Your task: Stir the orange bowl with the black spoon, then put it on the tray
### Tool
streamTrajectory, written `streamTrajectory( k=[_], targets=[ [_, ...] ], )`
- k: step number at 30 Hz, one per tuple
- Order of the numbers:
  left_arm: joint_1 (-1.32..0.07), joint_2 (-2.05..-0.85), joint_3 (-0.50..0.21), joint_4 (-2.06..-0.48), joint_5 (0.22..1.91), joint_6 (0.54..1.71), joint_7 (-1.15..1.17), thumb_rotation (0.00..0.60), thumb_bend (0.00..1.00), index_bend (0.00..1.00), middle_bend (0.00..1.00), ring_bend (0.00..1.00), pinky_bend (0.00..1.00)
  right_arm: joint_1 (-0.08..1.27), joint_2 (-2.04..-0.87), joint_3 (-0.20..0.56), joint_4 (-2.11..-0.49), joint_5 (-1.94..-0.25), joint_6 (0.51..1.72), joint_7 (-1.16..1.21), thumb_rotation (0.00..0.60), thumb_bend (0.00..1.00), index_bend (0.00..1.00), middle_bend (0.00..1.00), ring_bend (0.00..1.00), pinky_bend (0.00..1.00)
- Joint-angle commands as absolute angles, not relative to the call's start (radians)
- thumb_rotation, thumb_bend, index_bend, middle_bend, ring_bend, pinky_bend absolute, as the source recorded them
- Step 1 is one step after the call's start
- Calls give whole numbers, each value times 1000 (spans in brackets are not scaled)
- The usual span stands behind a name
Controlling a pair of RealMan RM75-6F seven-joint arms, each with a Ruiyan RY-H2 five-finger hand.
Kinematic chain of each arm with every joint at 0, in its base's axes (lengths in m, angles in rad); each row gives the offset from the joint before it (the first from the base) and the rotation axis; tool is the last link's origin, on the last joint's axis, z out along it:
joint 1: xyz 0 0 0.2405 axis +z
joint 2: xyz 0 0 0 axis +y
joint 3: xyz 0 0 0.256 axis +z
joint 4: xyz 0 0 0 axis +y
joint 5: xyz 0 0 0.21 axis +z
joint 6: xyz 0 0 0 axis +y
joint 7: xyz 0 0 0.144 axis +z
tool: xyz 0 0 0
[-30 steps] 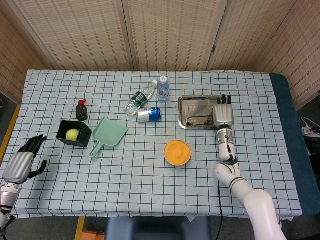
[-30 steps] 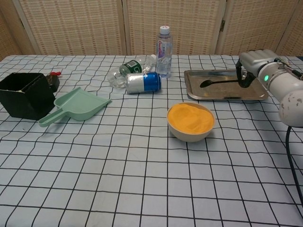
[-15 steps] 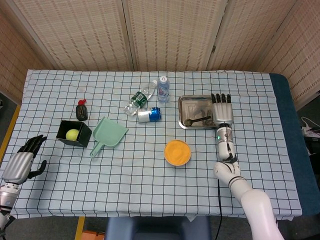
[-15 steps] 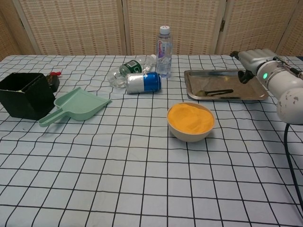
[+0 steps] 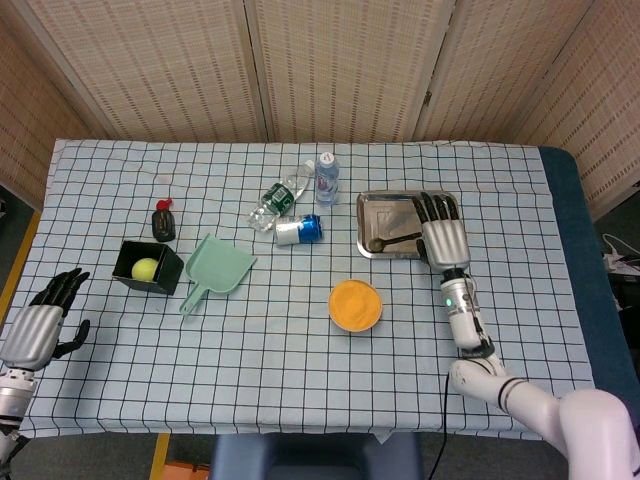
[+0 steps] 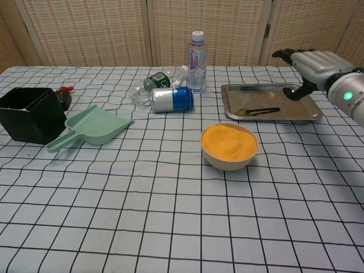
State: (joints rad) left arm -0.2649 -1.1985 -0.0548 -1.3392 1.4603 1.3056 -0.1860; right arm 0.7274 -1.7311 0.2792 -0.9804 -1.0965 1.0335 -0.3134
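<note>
The metal tray (image 6: 270, 116) already has the black spoon (image 6: 257, 111) lying in it, well apart from the orange bowl (image 6: 229, 145), so the job looks as good as finished. The right hand (image 6: 311, 65) hovers over the tray's far end, fingers spread and empty; the left hand (image 5: 40, 325) hangs off the table edge, fingers loosely apart, holding nothing.

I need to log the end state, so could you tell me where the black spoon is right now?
In both views the spoon lies inside the tray, right of the can and behind the orange bowl; the right hand hovers apart.
</note>
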Motion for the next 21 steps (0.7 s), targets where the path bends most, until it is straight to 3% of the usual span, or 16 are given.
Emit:
streamTrajectory(
  k=[1, 9, 13, 21],
  targets=[
    [-262, -1203, -53, -1347, 1463, 1311, -168, 600, 484, 0, 0, 0, 199, 464, -1419, 97, -1499, -1245, 1302, -386, 600, 408, 0, 0, 0, 0],
    [-252, -1209, -48, -1364, 1473, 1335, -121, 600, 484, 0, 0, 0, 199, 290, -1359, -38, -1572, -1371, 1476, -379, 600, 408, 0, 0, 0, 0],
    [-246, -1208, -47, -1374, 1478, 1348, -111, 600, 484, 0, 0, 0, 199, 236, -1377, -48, -1533, -1397, 1533, -351, 600, 408, 0, 0, 0, 0],
    [-245, -1211, -45, -1377, 1478, 1347, -96, 600, 484, 0, 0, 0, 199, 204, -1377, -30, -1497, -1383, 1527, -297, 600, 407, 9, 0, 0, 0]
  ],
)
